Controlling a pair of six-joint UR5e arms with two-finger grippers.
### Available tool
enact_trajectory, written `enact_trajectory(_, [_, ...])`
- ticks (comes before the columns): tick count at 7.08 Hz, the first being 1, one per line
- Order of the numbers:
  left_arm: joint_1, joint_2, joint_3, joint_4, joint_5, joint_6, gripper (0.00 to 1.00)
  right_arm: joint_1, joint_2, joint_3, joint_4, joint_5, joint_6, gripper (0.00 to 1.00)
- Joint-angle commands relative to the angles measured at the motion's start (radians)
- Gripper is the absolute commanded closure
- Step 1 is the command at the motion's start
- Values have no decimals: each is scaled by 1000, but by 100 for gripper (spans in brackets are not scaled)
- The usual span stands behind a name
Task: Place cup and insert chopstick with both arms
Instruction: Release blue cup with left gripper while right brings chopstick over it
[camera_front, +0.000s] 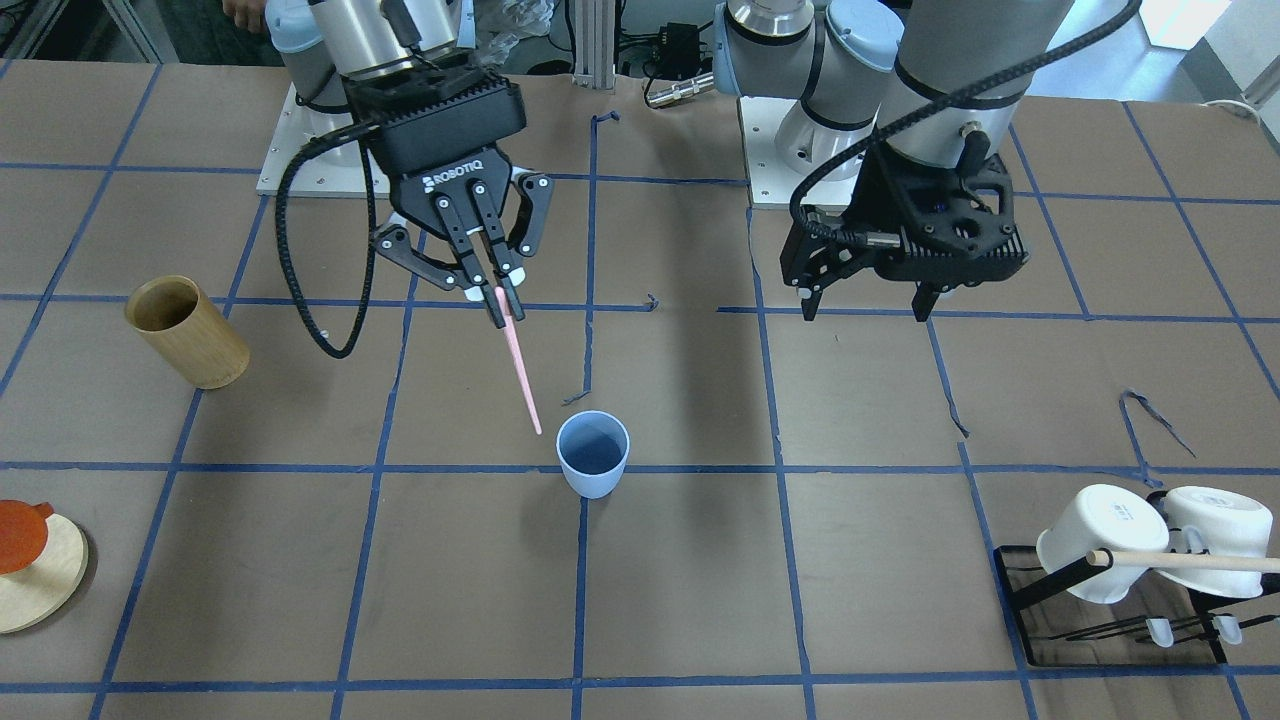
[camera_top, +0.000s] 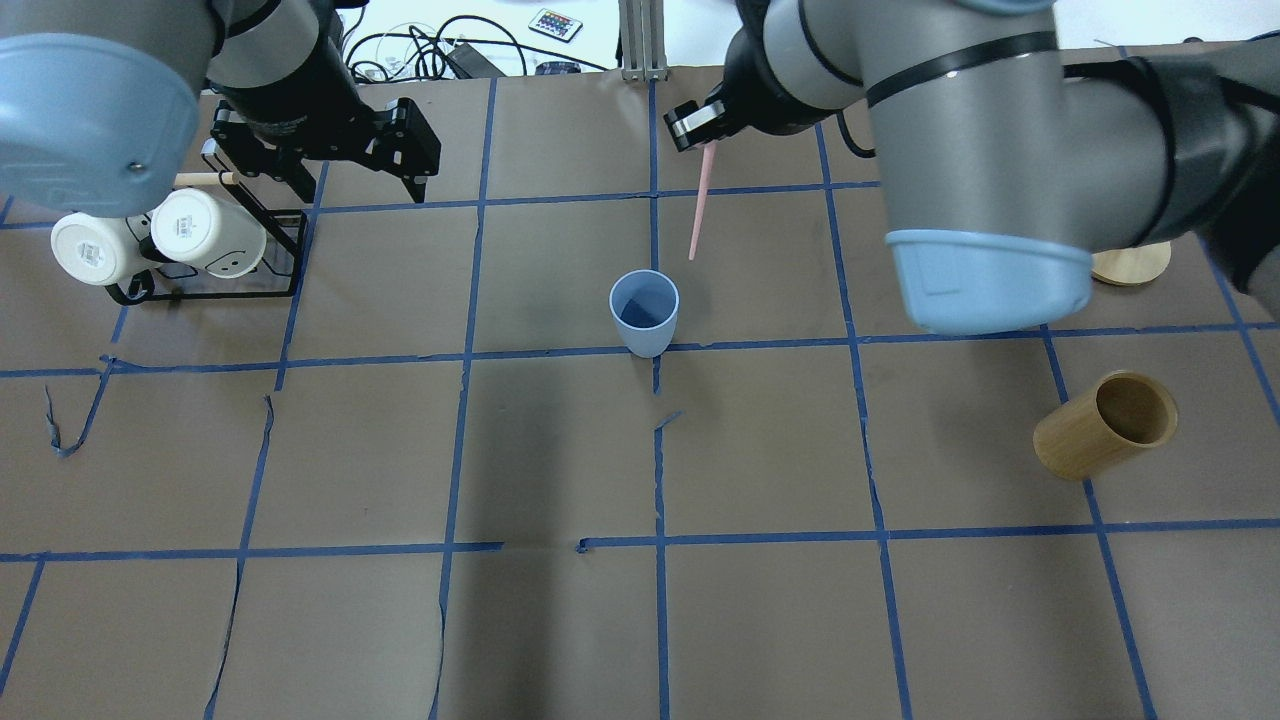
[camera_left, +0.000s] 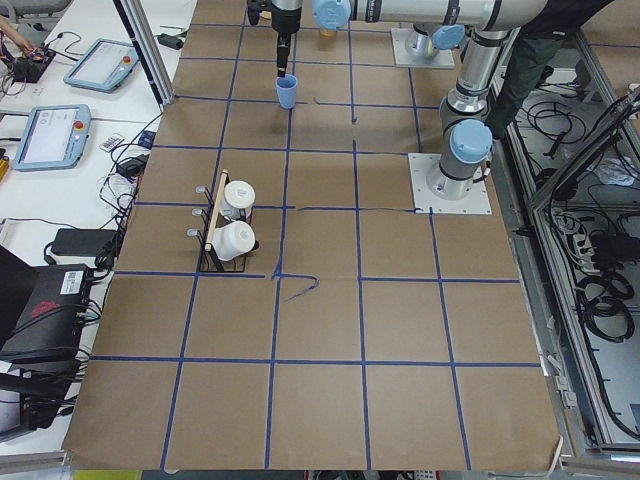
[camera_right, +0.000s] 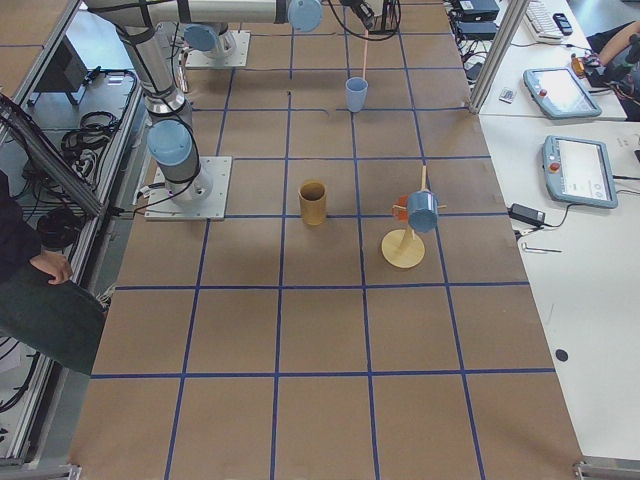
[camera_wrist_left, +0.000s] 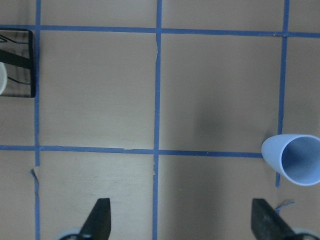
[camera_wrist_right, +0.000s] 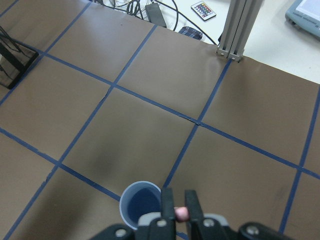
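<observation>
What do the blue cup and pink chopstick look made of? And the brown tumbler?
The blue cup looks like matte plastic: uniform blue, thin rim. The pink chopstick is probably plastic or painted wood: smooth, evenly coloured. The brown tumbler looks like bamboo or wood: tan wall, darker inside.

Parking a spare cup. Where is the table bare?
Bare: between blue cup and bamboo cup, and below the blue cup in the overhead view. Crowded: mug rack, wooden stand, and beside that cup, where the right gripper holds the pink chopstick.

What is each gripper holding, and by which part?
Right gripper pinches the thin pink chopstick by its top end; left gripper is open, holding nothing.
</observation>
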Motion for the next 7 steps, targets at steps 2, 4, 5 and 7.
enact_trajectory(2, [22,42,-36,5,-8,12,0,51,54,17,-42,1,35,100])
enact_trajectory(4, [22,48,-40,4,6,15,0,60,86,32,-85,-1,35,100])
enact_trajectory(5, [24,48,-37,4,6,17,0,61,88,55,-110,-4,37,100])
enact_trajectory(7, [24,51,-43,4,6,15,0,61,89,74,-146,-1,64,19])
